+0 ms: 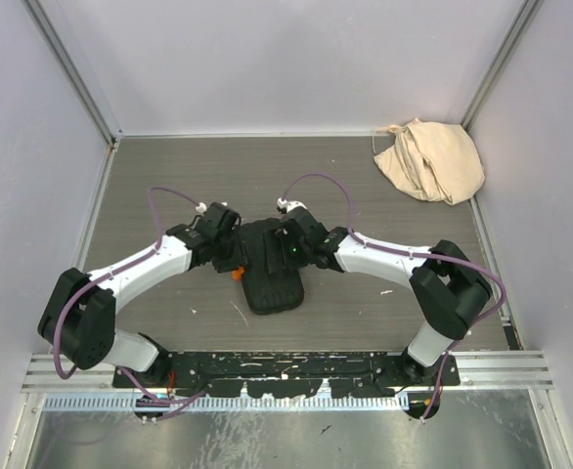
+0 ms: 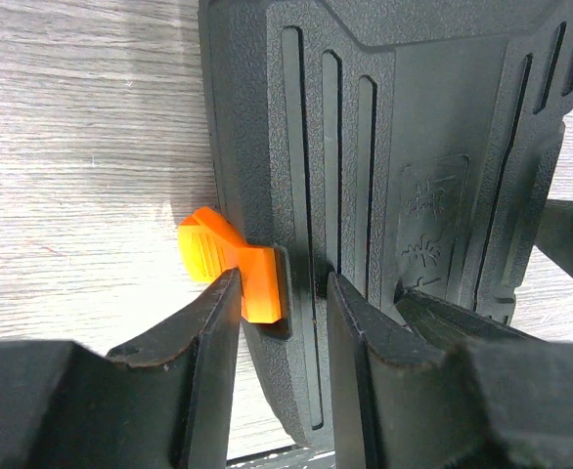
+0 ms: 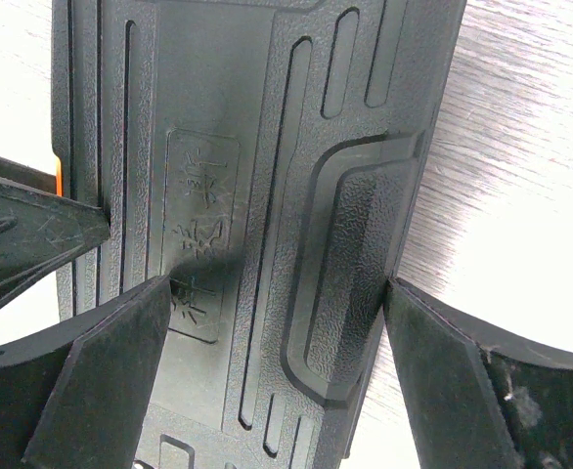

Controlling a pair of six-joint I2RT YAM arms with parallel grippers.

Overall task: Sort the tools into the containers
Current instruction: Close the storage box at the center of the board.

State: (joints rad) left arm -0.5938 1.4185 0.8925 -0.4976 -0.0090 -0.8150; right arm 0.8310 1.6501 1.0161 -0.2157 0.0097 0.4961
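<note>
Reading the top view first: the case (image 1: 275, 283) sits mid-table (image 1: 169, 195), lid shut, long axis running 12 to 6 o'clock. Its orange latch (image 1: 238, 274) sticks out of the 9 o'clock side, which is the left arm's side. The left gripper (image 1: 232, 256) is right at the latch and the right gripper (image 1: 285, 249) is over the case's 3 o'clock edge. A cloth bag (image 1: 429, 161) lies well apart at 1 o'clock.

Left wrist view: your jaws bracket the latch root at the case edge. One finger (image 2: 213, 342) touches the latch's outer side. The other (image 2: 355, 342) sits on the ribbed lid, with a gap to the latch. So it's part-open, with the case edge clamped at the latch.

Right wrist view: jaws spread wide, grasping nothing. One finger is over the lid, the other just beside the far long edge. My guess is it's bracing the case.

Call: unlatching is the step in hand, and no tools show in any view. The left arm is nearer, so expect a squeeze or pry toward 9 o'clock, across the long axis.
</note>
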